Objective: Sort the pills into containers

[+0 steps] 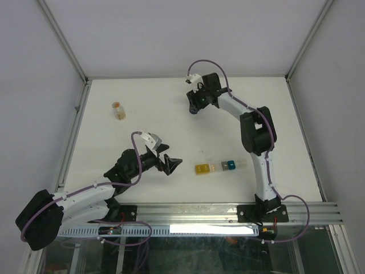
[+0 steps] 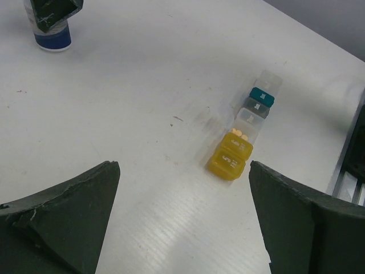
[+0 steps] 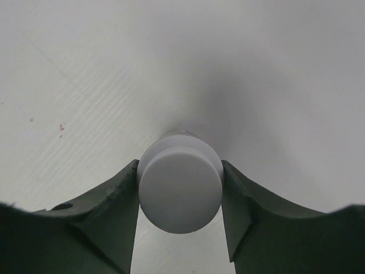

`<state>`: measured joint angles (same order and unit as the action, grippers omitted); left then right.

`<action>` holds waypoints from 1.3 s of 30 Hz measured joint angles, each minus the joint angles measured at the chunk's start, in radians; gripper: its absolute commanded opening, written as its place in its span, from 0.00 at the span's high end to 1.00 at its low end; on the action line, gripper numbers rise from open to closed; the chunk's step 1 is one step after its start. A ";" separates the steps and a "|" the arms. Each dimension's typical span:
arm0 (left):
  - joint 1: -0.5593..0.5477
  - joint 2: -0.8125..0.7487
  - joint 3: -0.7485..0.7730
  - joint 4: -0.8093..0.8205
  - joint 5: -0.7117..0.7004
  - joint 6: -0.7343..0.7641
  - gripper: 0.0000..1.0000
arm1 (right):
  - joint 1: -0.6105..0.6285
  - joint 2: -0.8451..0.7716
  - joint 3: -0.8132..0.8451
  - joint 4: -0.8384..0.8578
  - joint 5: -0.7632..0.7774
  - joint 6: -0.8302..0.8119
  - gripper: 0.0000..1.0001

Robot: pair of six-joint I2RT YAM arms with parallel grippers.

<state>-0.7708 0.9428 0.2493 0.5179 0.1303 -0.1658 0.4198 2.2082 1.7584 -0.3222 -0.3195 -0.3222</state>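
The containers (image 1: 219, 166) are a short strip of joined compartments on the table, yellow at the left end, teal-blue near the right and clear between. In the left wrist view the containers (image 2: 245, 131) lie ahead and right, with orange pills (image 2: 239, 134) showing in the clear compartment next to the yellow. My left gripper (image 1: 169, 161) is open and empty, just left of the strip; its jaws (image 2: 183, 168) stand wide apart over bare table. My right gripper (image 1: 195, 107) is at the far middle, shut on a white-capped bottle (image 3: 179, 185) with a dark blue body (image 2: 52, 39).
A small clear vial with orange contents (image 1: 118, 110) stands at the far left of the table. Metal frame rails run along the left edge (image 1: 74, 131), the right edge, and the near edge (image 1: 228, 214).
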 measured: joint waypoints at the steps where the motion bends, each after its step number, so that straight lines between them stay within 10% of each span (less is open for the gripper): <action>1: 0.000 -0.003 -0.005 0.001 0.000 0.003 0.01 | 0.000 0.026 0.025 -0.004 0.014 0.002 0.83; 8: 0.000 0.017 -0.024 0.071 0.027 0.023 0.01 | 0.000 0.112 0.163 -0.038 0.048 0.019 0.30; 15: 0.000 0.077 -0.068 0.208 0.084 0.037 0.02 | 0.000 0.099 0.142 -0.075 0.042 0.021 0.02; 31: -0.125 0.400 0.034 0.360 0.253 0.314 0.05 | -0.159 -0.797 -0.506 -0.161 -0.391 -0.119 0.01; 39: -0.166 0.638 0.198 0.303 0.241 0.403 0.08 | -0.307 -0.908 -0.788 -0.285 -0.568 -0.248 0.15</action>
<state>-0.9363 1.5810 0.4473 0.8207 0.3714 0.2371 0.1123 1.2999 0.9707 -0.6067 -0.8871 -0.5701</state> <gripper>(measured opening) 0.941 0.955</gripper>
